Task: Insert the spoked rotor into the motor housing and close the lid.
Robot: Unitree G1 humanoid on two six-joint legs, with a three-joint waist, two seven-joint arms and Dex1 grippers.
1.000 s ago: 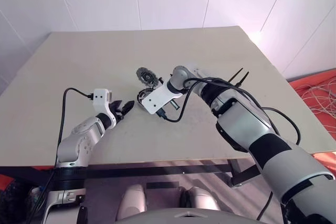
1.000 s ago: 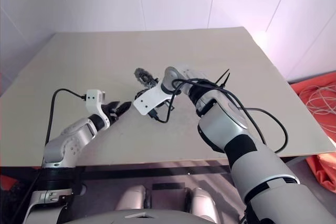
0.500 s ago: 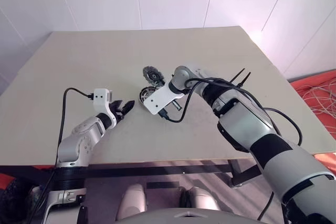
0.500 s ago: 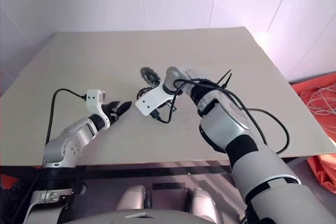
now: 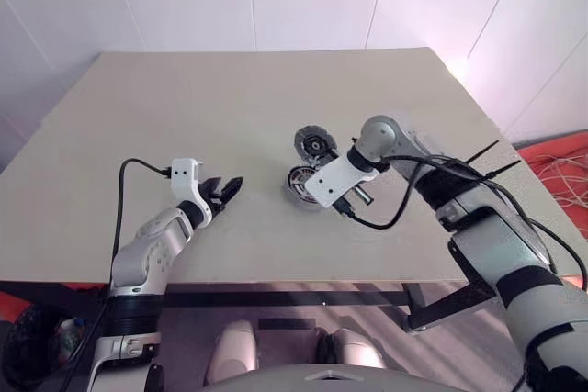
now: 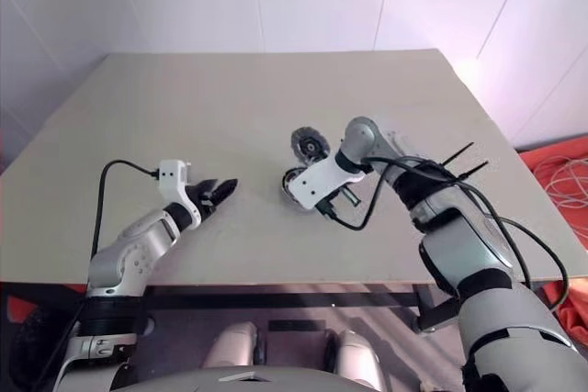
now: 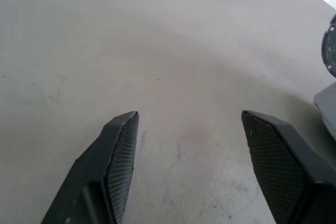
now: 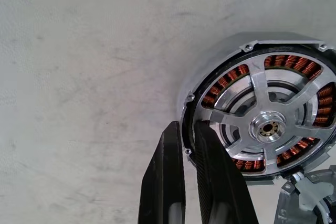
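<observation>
The motor housing is a silver cup lying on the table right of centre. The spoked rotor sits inside it, and copper windings show between its pale spokes. My right gripper points steeply down at the housing's near rim. It is shut on that rim, one finger outside the wall and one inside. The lid, a flat grey disc with a dark centre, lies just behind the housing. Well to the left, my left gripper hovers low over bare table, open with nothing between its fingers.
A black cable loops from my right wrist over the table beside the housing. The table's front edge runs close below both arms. Off the table's right side, an orange mat with loose cords lies on the floor.
My right arm has swung to the right, and the housing and the lid now lie further right on the table. The whole view has also shifted. The left gripper has stayed open and still.
</observation>
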